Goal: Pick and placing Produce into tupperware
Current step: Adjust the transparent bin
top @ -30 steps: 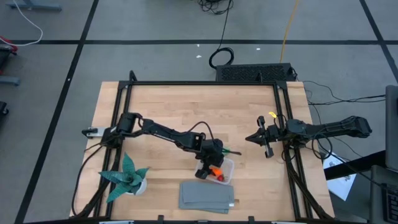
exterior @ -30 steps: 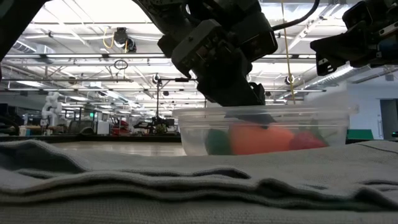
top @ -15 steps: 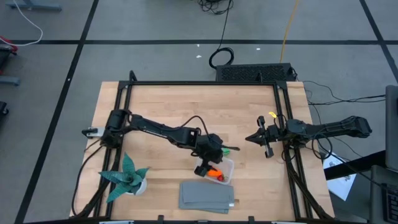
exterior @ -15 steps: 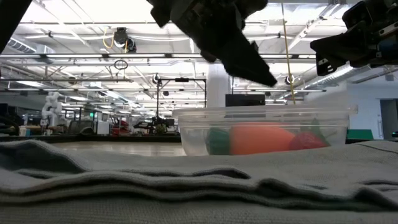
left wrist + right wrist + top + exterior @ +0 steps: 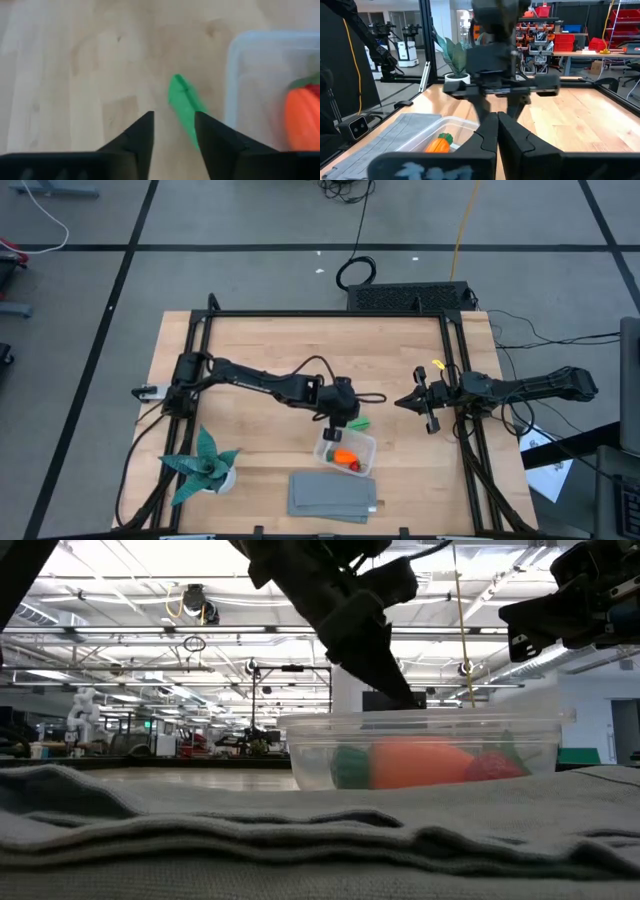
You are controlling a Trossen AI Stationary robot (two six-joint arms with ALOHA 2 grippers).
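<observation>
Clear glossy plastic tupperware [image 5: 347, 453] on pale smooth wood table [image 5: 270, 350], beside matt grey folded cloth [image 5: 333, 497].

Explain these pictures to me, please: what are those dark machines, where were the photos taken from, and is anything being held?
They are two robot arms at a wooden table. One camera looks straight down, one sits at table height, one rides on each wrist. The left gripper hangs over a green pod lying on the wood beside the clear tub, jaws apart, gripping nothing. A carrot and a berry are in the tub. The right gripper waits at the side, shut and empty. A grey cloth and a potted plant sit nearby.
</observation>
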